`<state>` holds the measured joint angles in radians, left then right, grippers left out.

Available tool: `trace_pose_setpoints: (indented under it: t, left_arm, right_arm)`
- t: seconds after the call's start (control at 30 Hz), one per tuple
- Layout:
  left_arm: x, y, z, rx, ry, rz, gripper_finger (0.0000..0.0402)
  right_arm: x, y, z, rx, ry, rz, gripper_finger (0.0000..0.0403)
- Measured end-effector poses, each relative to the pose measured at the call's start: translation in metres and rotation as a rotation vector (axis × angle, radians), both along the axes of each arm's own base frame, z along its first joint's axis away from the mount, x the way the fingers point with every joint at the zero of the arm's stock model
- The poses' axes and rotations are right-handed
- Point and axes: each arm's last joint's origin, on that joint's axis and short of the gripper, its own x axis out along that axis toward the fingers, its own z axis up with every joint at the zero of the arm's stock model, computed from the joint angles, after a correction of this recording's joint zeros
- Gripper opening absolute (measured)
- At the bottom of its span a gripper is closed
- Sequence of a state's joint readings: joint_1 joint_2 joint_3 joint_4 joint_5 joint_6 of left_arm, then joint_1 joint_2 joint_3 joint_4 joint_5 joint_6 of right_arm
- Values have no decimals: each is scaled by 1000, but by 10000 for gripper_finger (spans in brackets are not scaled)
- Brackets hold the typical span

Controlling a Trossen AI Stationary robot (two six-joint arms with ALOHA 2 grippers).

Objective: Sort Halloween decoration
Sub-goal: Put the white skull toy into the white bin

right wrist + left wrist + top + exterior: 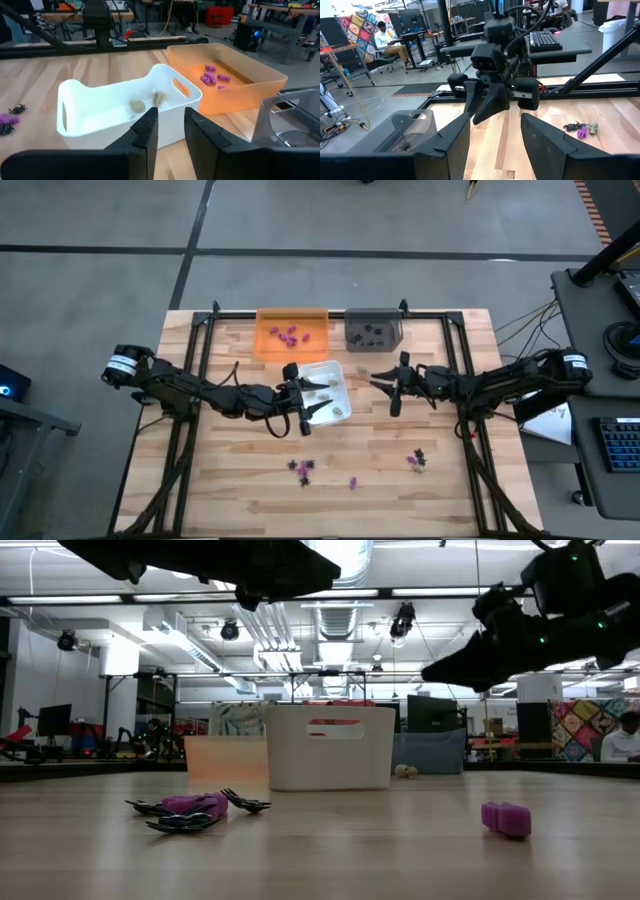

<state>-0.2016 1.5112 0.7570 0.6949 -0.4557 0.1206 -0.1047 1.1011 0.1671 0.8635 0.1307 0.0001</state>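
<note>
The Halloween decoration is many tiny pieces. Purple ones lie in the orange tray (292, 333), black ones in the grey tray (373, 330), and beige ones (145, 102) in the white tray (330, 370). Loose purple and black pieces (303, 470) rest on the table toward its near edge, with more to the right (417, 460). My left gripper (310, 408) hovers open at the white tray's left side. My right gripper (171, 131) hangs just right of that tray, pointing level at it, with a narrow gap between its fingers and nothing in it.
The three trays stand close together at the middle and far side of the wooden table. The two grippers face each other across the white tray. A black frame (455, 370) runs along the table's sides. People sit at desks in the room beyond the table.
</note>
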Motion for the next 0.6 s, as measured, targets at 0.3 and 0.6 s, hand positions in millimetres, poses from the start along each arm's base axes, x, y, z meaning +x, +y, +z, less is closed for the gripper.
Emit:
trace_pose_setpoints:
  t: [0.3,0.6]
  left_arm:
    - [0,0,-1,-2,2,0,160]
    - [0,0,-1,-2,0,1,160]
  right_arm:
    - [-20,-2,-22,-21,51,-143,71]
    - [-5,-8,-37,-3,194,-313,86]
